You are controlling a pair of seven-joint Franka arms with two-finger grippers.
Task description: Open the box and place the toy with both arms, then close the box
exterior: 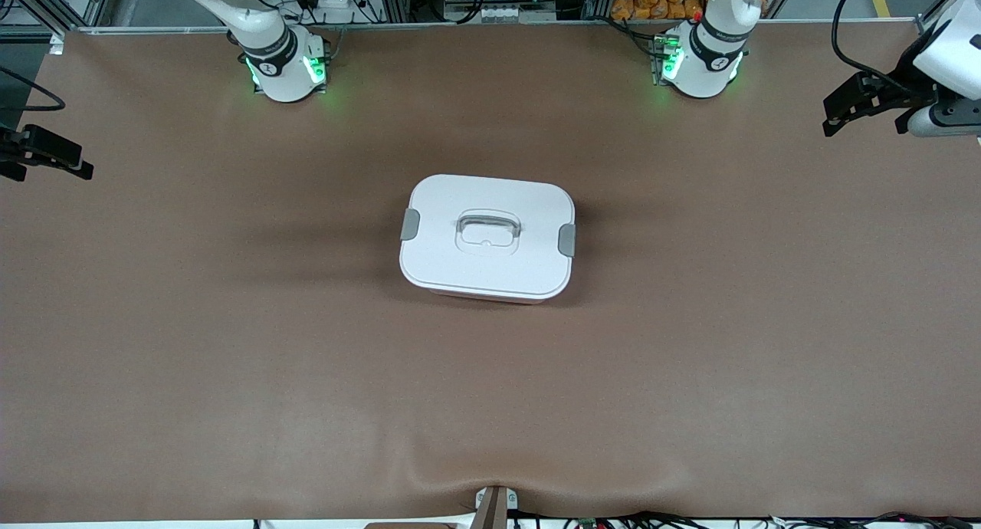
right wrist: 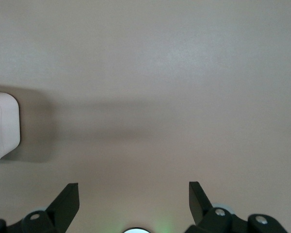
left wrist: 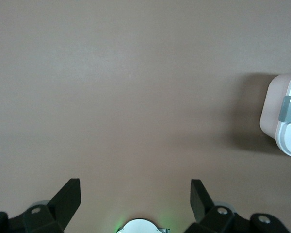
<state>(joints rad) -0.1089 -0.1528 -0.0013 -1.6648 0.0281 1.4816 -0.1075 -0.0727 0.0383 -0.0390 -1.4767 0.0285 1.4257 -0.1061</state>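
The box, white lid on and both grey clips down, sits mid-table. Up at 2 o'clock, the left gripper hangs over bare table, jaws wide, empty. At 10 o'clock the right gripper does likewise.

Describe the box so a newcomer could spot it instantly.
On the brown table, look at the middle, midway between the two arms' bases. The box sits there alone: white lid, grey side clips, recessed central handle, pale pink tub beneath.
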